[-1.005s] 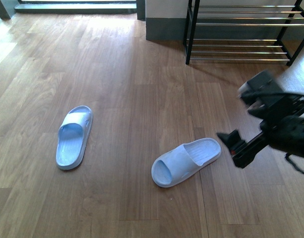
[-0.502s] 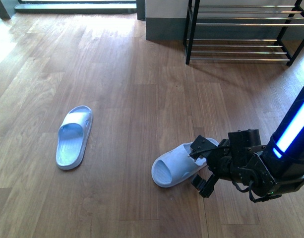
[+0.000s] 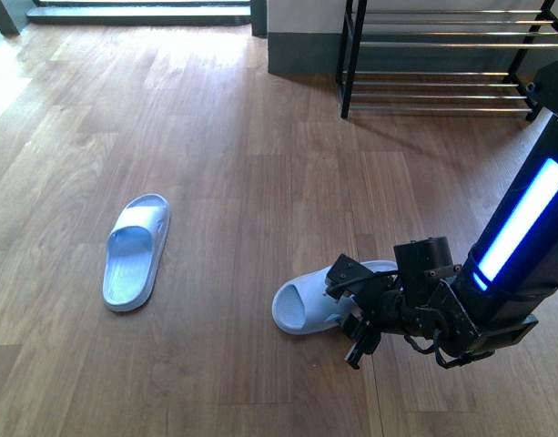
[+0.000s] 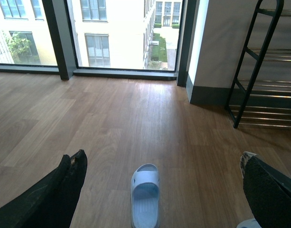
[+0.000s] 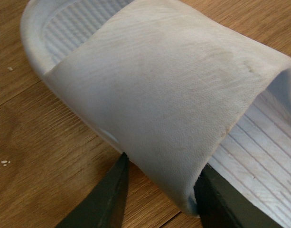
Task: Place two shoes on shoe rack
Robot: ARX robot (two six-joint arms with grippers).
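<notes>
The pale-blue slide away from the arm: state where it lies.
In the front view the lone slide lies on the floor at left, well apart from the other slide by the right claw; the shoe rack stands upper right.

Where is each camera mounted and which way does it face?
Front: on the body, looking down at the floor; right hand at the right slide.
Left wrist: on the left arm, facing the windows; left hand open.
Right wrist: on the right arm, close on that slide's strap; fingers astride it.
Shared: front and left wrist show the left slide and shoe rack.
</notes>
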